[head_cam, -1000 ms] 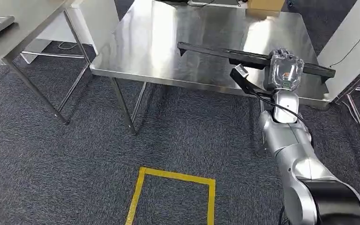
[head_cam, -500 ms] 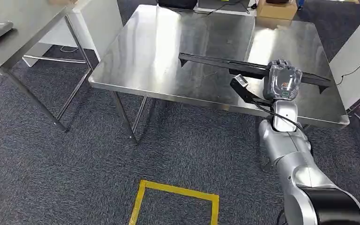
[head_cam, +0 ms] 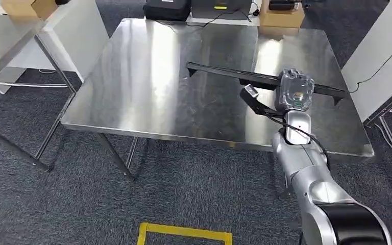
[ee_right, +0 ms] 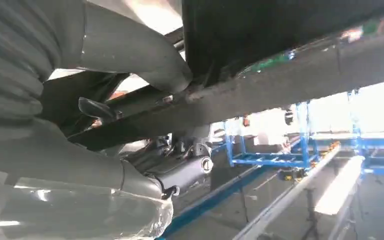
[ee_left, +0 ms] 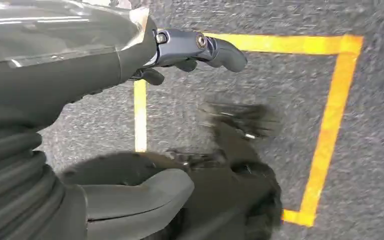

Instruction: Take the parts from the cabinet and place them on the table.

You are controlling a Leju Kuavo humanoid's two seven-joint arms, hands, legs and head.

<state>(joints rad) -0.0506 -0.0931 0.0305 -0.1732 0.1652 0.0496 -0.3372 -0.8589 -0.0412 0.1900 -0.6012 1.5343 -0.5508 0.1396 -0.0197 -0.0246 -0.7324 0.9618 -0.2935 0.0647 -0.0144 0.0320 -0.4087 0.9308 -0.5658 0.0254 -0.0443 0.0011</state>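
**Inspector:** State of the right hand and the part?

**Operator:** My right hand has its fingers wrapped around the long black part, gripping it towards one end. The part is held level over the worktop; I cannot tell whether it touches the surface yet. Most of its length reaches from my hand towards the worktop's middle, and a shorter stub runs out towards the worktop's right edge.

**Inspector:** Left hand?

**Operator:** The left hand hangs over the carpet by the yellow tape, with nothing in it and the fingers loosely curled, not closed.

**Inspector:** How do you mean to finish the placing?

**Operator:** In my judgement, I should lower straight down and keep the part level, so both ends land together. I grip it off-centre, so the long end may sag or swing. I would let go only once it lies flat, well in from the worktop's edge, then lift the hand clear without dragging it.
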